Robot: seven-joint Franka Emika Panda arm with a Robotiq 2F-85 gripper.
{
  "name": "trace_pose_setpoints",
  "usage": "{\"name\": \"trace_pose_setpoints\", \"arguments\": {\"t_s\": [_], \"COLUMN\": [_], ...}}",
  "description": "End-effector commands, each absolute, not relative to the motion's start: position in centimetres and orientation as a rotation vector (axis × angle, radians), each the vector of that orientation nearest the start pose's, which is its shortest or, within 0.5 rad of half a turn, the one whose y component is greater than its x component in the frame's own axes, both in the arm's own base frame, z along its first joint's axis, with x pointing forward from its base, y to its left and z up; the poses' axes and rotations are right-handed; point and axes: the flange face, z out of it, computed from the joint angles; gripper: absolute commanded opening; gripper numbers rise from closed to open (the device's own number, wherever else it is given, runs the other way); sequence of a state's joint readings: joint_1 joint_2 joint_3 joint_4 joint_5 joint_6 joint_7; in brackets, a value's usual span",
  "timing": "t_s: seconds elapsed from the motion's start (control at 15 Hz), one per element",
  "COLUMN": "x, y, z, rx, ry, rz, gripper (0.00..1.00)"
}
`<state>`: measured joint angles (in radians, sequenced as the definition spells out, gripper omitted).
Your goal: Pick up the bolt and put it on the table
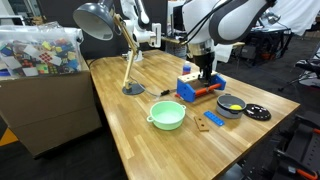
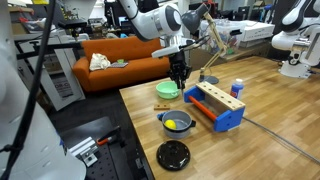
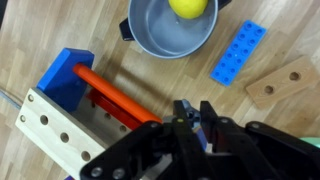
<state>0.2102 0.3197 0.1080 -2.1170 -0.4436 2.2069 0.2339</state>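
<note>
Wrist view: the gripper is seen above a blue-and-wood toolbox standing on the table. Whether its jaws are parted or clamped cannot be told. The bolt can be made out.

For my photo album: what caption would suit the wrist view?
Gripper above a wooden toolbox, with a grey pot and blue block on the table.

We see a matt, grained wooden worktop, a dull grey metal-looking pot, a smooth blue plastic block and a bare wooden rack
</note>
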Motion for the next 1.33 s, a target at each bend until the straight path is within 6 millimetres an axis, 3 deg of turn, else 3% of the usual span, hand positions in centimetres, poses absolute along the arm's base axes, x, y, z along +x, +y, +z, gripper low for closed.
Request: {"name": "trace_pose_setpoints", "arguments": {"t_s": [0.0,0.33,0.87,0.93,1.07,1.27], "x": [53.9,54.4,55.4,55.5,55.6,56.1], "y": [16.5,17.6,16.2,16.2,16.2,16.3], "z": [22.4,21.1,20.0,20.1,20.3,20.7], "rx": [-3.458,-3.446,-3.467,-3.464,-3.463,-3.465], "ry": [-0.745,-0.784,-0.746,-0.749,-0.761,-0.767], "rz": [0.388,0.486,0.559,0.562,0.553,0.528], "gripper": [0.05,0.05,0.05,0.09,0.47,0.66]}}
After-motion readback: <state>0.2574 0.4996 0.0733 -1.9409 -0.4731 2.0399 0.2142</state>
